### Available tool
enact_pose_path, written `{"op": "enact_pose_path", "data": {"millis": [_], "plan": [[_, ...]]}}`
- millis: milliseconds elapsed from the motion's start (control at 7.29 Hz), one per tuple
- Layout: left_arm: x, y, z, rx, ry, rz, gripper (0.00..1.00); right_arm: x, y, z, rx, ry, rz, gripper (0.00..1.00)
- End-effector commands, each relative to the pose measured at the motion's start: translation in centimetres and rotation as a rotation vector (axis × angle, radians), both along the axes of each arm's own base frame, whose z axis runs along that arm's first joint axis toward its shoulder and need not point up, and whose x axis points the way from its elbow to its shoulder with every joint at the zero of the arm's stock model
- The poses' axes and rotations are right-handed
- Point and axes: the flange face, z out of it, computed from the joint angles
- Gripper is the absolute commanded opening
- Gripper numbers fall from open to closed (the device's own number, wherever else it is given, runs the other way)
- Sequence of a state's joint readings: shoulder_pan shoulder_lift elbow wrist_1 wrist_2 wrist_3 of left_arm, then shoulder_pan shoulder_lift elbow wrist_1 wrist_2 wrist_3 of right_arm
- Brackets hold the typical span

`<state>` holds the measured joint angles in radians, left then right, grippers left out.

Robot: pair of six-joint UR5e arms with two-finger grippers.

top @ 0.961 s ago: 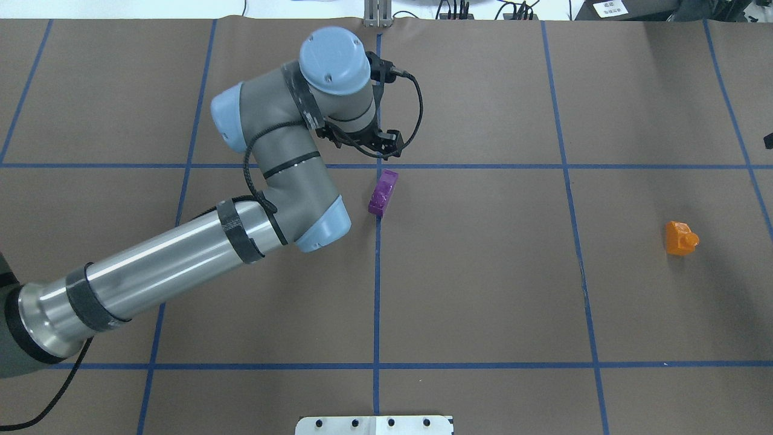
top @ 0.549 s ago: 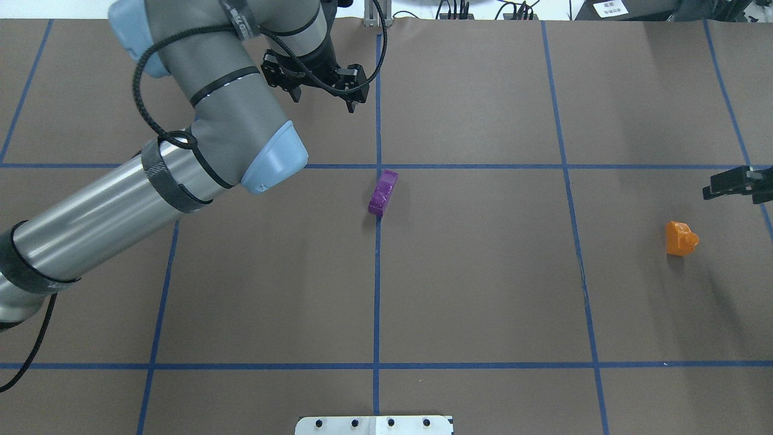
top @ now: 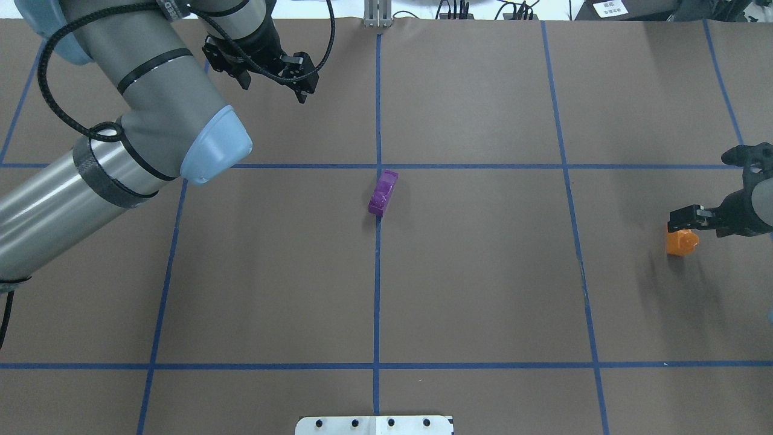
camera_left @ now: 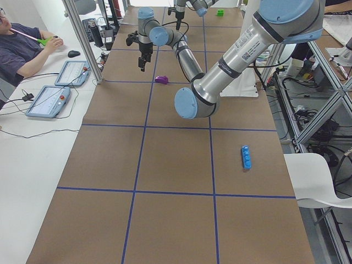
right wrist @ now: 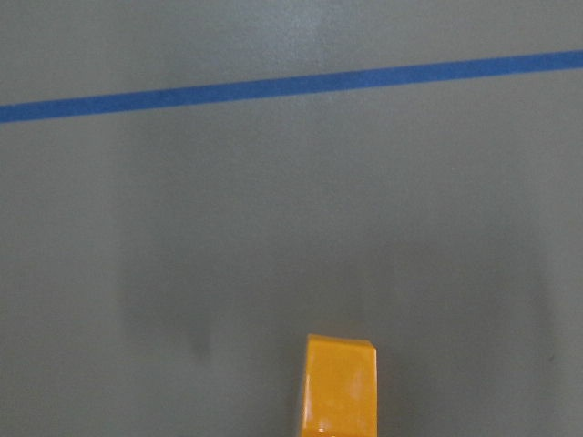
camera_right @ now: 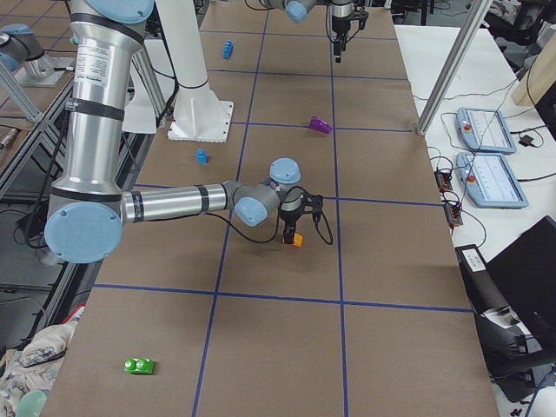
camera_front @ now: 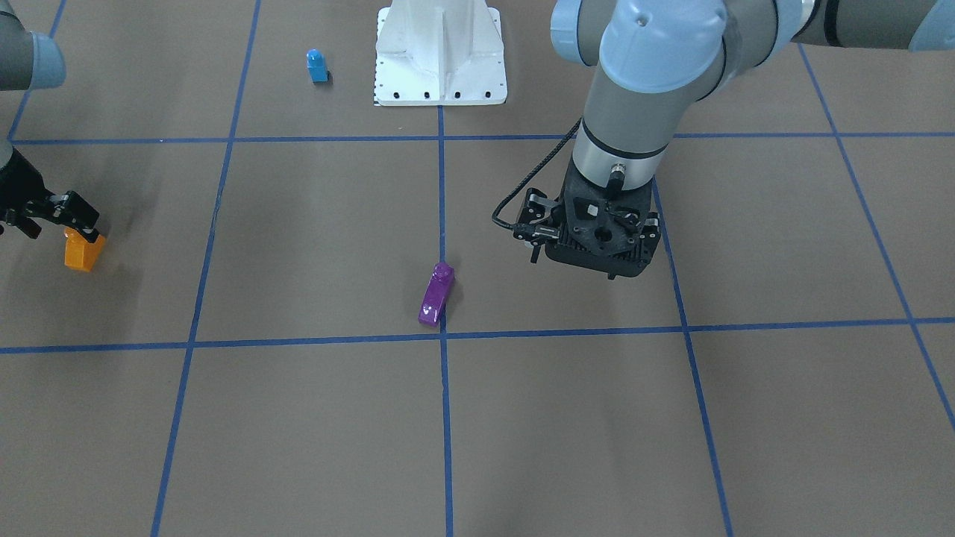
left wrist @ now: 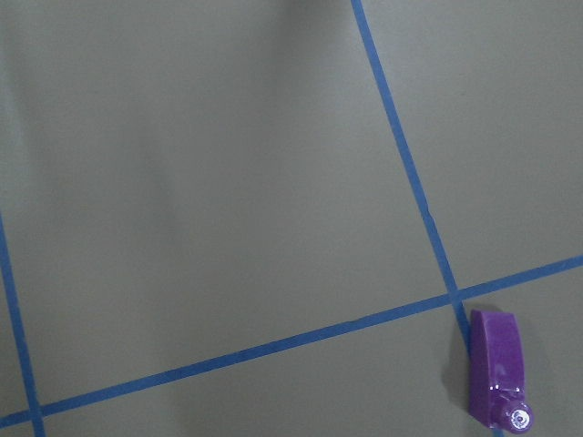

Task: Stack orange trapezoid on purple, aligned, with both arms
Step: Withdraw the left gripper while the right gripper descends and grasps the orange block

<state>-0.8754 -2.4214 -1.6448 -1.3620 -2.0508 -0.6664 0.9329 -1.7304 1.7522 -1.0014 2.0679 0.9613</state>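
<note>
exterior left: left arm [camera_left: 220, 74] label [camera_left: 245, 46] unreadably small

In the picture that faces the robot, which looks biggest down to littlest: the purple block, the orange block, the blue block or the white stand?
1. white stand
2. purple block
3. orange block, partly hidden, so this place is unsure
4. blue block, though it sits farther from the camera

You get bright, even overhead light. Shadows are soft, just a faint smear beside the right gripper [camera_front: 60, 224]. There's a tiny glare dot on the purple [left wrist: 496, 369] stud. Both wrist views are greyish and slightly soft.
</note>
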Motion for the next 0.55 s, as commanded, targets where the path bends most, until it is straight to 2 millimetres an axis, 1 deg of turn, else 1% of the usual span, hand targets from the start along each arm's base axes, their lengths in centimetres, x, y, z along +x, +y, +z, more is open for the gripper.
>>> {"op": "enact_pose_path", "data": {"millis": [0,137,275,412], "plan": [[-0.2,0.1,0.7,-0.004,-0.006,0.001,1.00,-0.9,-0.6,1.1,-0.021,0.008,-0.005,1.00],[-0.4,0.3,0.9,0.000,-0.003,0.001,1.00,-1.1,-0.5,1.0,-0.027,0.003,-0.015,0.99],[-0.5,0.4,1.3,-0.003,-0.007,0.000,1.00,-1.5,-0.3,0.9,-0.030,-0.002,-0.025,0.96],[-0.5,0.4,1.3,-0.002,-0.007,0.001,1.00,-2.1,-0.3,0.8,-0.029,-0.003,-0.032,0.90]]}}
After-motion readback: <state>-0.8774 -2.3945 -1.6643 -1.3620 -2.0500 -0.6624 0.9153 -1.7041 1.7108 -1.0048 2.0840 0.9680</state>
